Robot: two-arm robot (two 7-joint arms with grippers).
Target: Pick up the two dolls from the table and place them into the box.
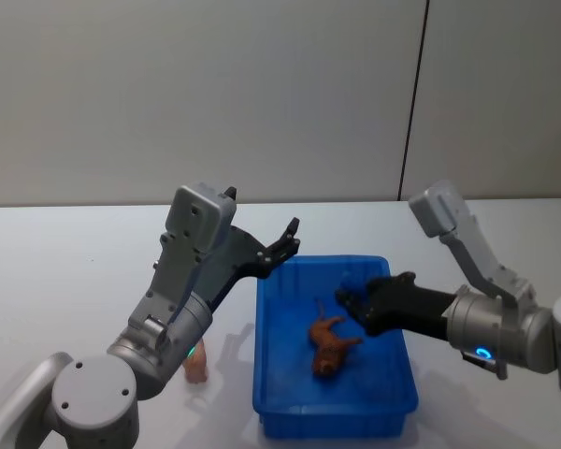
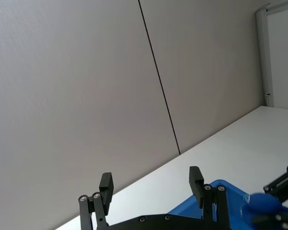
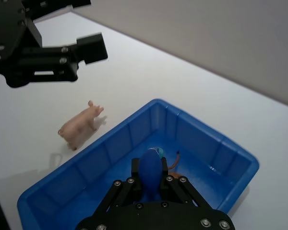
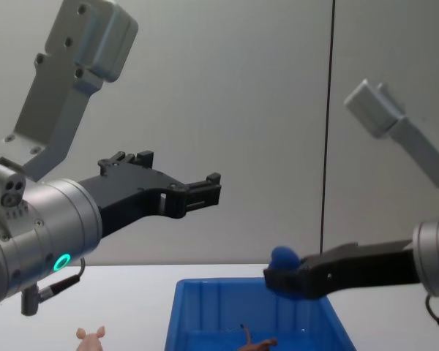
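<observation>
The brown-orange doll (image 1: 331,346) lies on the floor of the blue box (image 1: 332,419), near its middle, with its thin dark tail pointing toward the far wall. The right pincer (image 1: 348,304) hangs just above and beyond it, clear of the doll. In the chest view its tip is higher than the box's rim. A blue rounded piece (image 3: 150,172) sits at the tip of this pincer, and the pincer is closed on it. From the right wrist view that blue piece covers most of the doll, leaving only the tail and a bit of orange body in sight.

The pink doll (image 3: 81,128) rests on the white table (image 1: 75,271) just outside the box's left long wall, close to it but not touching. The left pincer (image 1: 288,241) is well apart from it, raised high near the box's far left corner and aimed at the grey wall (image 1: 262,94) behind the table. Its two black fingers (image 2: 105,184) are spread wide with nothing between them. In the head view the left arm (image 1: 182,299) slopes down in front of the pink doll and hides part of it. The box wall stands between the two dolls.
</observation>
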